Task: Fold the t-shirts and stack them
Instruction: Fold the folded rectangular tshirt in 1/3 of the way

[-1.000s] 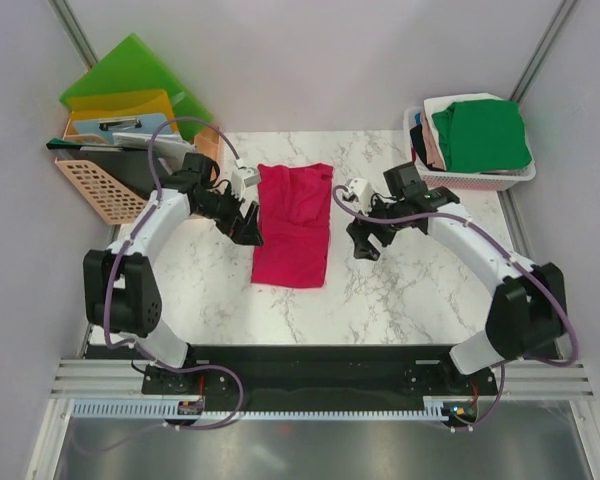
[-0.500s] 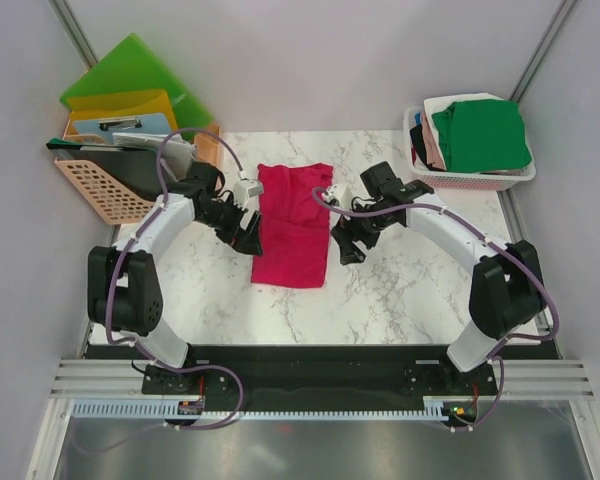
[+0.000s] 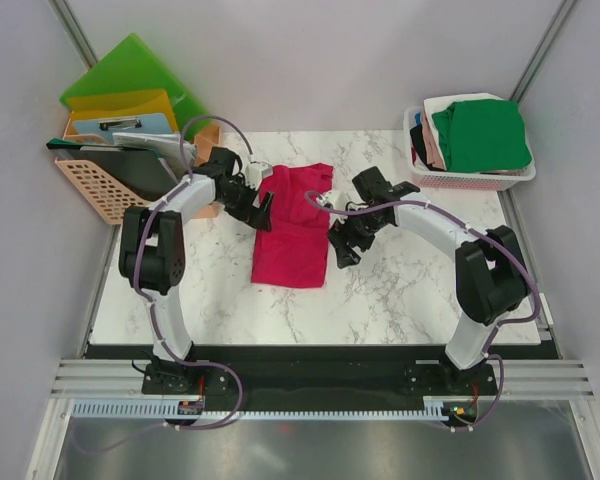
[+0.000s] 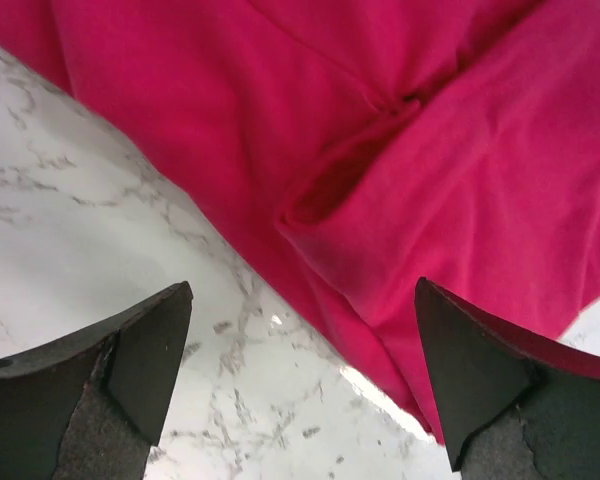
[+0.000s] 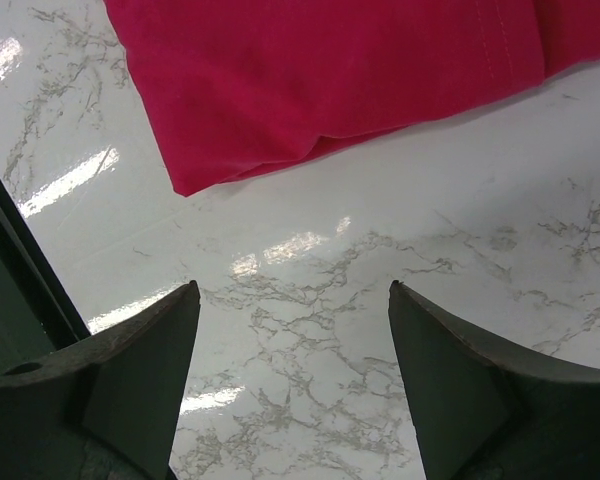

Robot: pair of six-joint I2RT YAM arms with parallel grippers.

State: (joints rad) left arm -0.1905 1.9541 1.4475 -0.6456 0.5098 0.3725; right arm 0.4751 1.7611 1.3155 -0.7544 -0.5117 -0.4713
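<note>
With fingers spread wide and holding nothing, the left gripper (image 3: pixel 262 211) and the right gripper (image 3: pixel 338 250) are hovering on either side of the half-folded pink t-shirt (image 3: pixel 295 225) lying between them, and next each is probably needing to pinch its near edge to fold.

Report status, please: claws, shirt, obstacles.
Left claw open, over left edge of crimson shirt. Right claw open, empty, beside its right edge. No obstacle seen.

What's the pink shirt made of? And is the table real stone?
The pink shirt looks like soft matte knit cloth, probably cotton: it creases and shows a stitched hem. The table looks like glossy white marble with grey veins and glare, though it could be printed laminate.
</note>
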